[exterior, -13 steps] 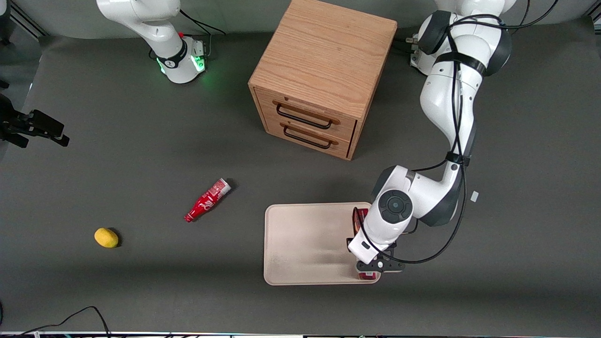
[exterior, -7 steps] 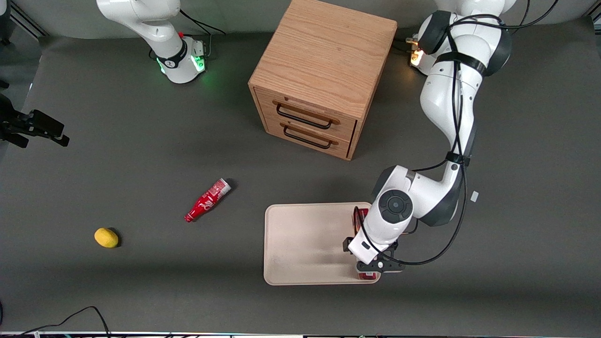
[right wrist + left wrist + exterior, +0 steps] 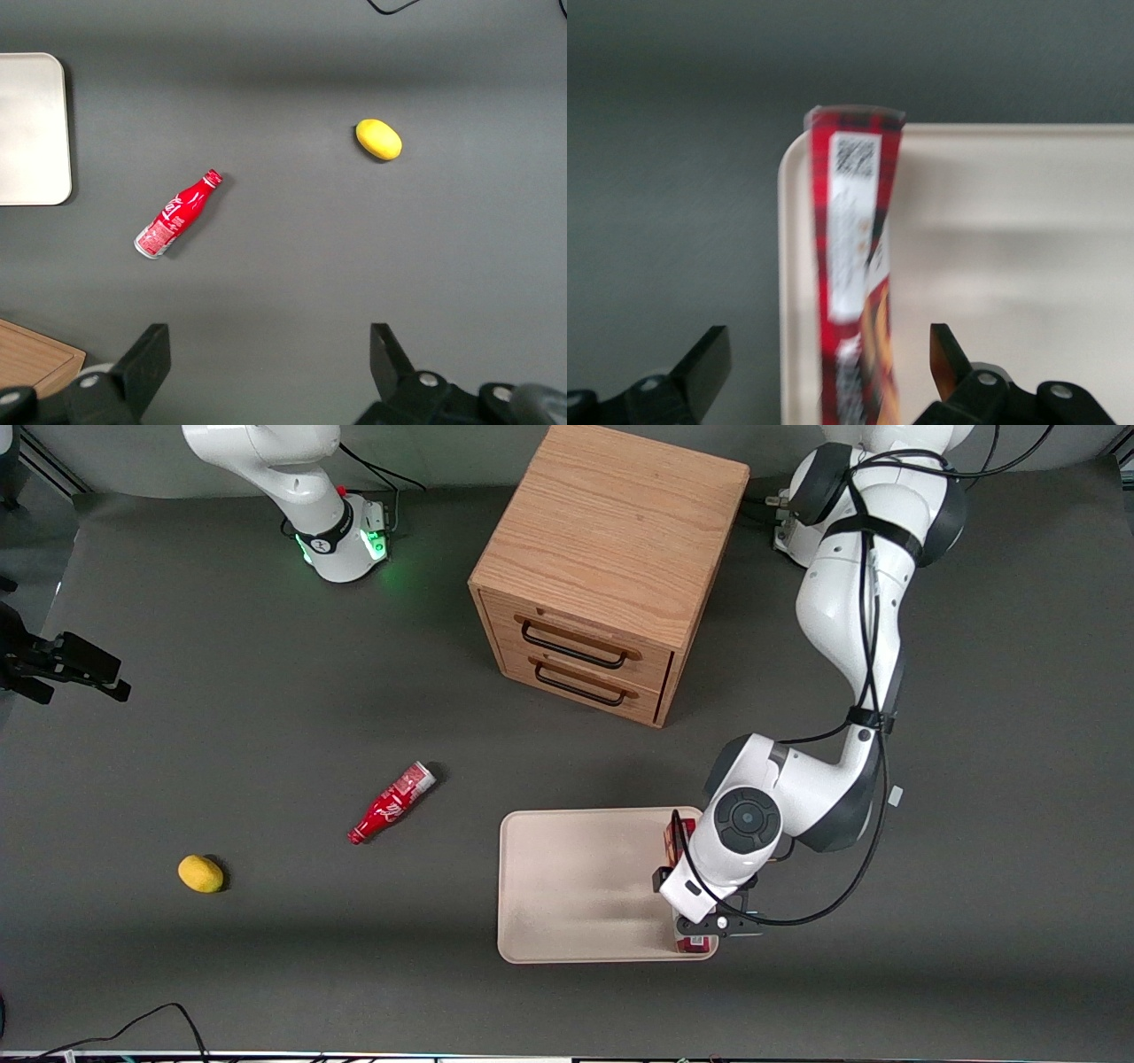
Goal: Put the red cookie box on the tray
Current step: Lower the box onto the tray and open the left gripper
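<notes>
Left wrist view | red cookie box (image 3: 855, 292) on tray (image 3: 1010, 266) edge | end effector (image 3: 828, 367) spread wide, straddling box

No words or numbers can be read anywhere. The cookie box (image 3: 852, 266) carries a barcode or square code patch on a white label at one end, too blurred to read, and the red bottle (image 3: 175, 215) bears white script that cannot be made out. The gripper (image 3: 824, 376) straddles the box, fingers spread clear of it.

dark grey table (image 3: 266, 974), tray (image 3: 567, 886), wooden cabinet (image 3: 611, 558), red bottle (image 3: 390, 803), lemon (image 3: 201, 873), hand (image 3: 833, 381) over tray
</notes>
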You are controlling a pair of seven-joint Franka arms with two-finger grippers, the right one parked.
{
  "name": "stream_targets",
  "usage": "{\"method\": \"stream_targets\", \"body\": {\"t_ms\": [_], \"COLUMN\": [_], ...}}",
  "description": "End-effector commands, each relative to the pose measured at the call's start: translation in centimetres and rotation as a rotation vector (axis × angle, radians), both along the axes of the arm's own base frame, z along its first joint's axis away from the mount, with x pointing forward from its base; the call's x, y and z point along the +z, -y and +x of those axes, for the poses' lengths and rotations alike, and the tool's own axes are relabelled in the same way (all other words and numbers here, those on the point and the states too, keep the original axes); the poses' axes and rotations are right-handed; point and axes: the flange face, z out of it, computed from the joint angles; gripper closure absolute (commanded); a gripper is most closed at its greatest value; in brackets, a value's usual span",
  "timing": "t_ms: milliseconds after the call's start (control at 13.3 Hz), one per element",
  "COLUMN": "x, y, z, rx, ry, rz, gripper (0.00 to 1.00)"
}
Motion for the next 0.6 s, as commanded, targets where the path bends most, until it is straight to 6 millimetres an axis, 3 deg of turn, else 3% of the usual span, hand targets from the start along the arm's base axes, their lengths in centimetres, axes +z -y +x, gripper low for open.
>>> {"method": "stream_targets", "body": {"t_ms": [0,150,226,526], "x": [10.1,15.3,17.4,20.2], "y": [-1.1,-3.6,-5.8,-12.8], "z": [-2.1,-2.9,-3.5,-8.1], "rx": [-0.007,-0.06,-0.074,-0.106], "ry": [-0.042,-0.058,-0.086,-0.072], "rz": [0.055,0.048,0.017,0.02], "gripper": [0.0,0.0,0.0,0.0]}}
